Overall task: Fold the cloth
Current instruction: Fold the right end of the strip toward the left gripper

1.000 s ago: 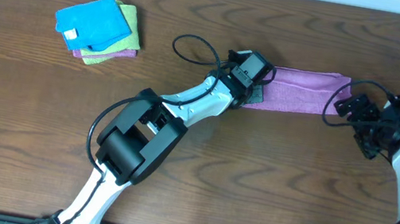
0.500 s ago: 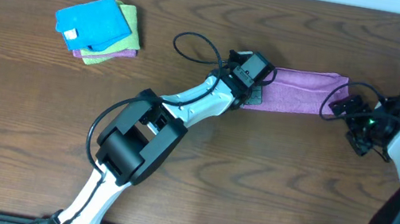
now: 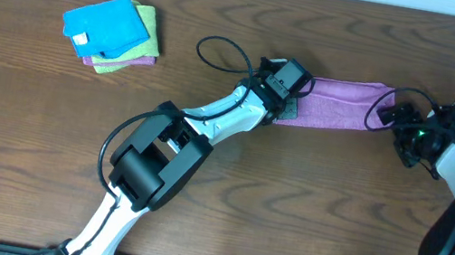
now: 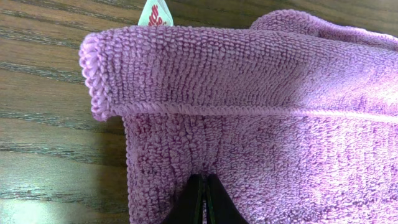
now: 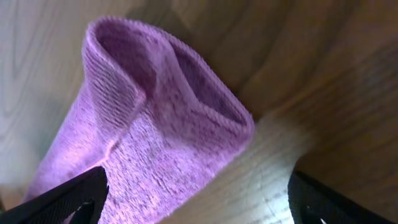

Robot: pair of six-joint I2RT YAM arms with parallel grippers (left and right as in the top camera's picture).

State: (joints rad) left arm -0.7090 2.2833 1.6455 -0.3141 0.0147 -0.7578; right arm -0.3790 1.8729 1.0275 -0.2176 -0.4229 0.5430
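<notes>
Across the upper middle of the overhead frame, on the dark wood worktop (image 3: pixel 21 159), the lilac cloth (image 3: pixel 341 104) lies as a narrow band already doubled lengthwise, its long axis running left to right. I have one arm at each end of it. At the band's left end, the left tool (image 4: pixel 204 193) is closed tight, tips pinched together on the pile just below a folded-over edge, with the small white tag (image 4: pixel 155 12) poking out at the top of that wrist view. At the right end, the right tool (image 3: pixel 389 118) stands wide open and holds nothing. Its two fingers show at the lower corners of its own view, and the looped end of the cloth sits ahead of them and between their lines, not yet touched as far as I can tell.

The cloth stretches away to the left of that open tool, so the right arm is plainly the nearer one for taking this free end, and I judge the fold will run along the long axis toward the pinned left end. A stack of blue and yellow-green cloths (image 3: pixel 112 33) sits well apart, upper left.
</notes>
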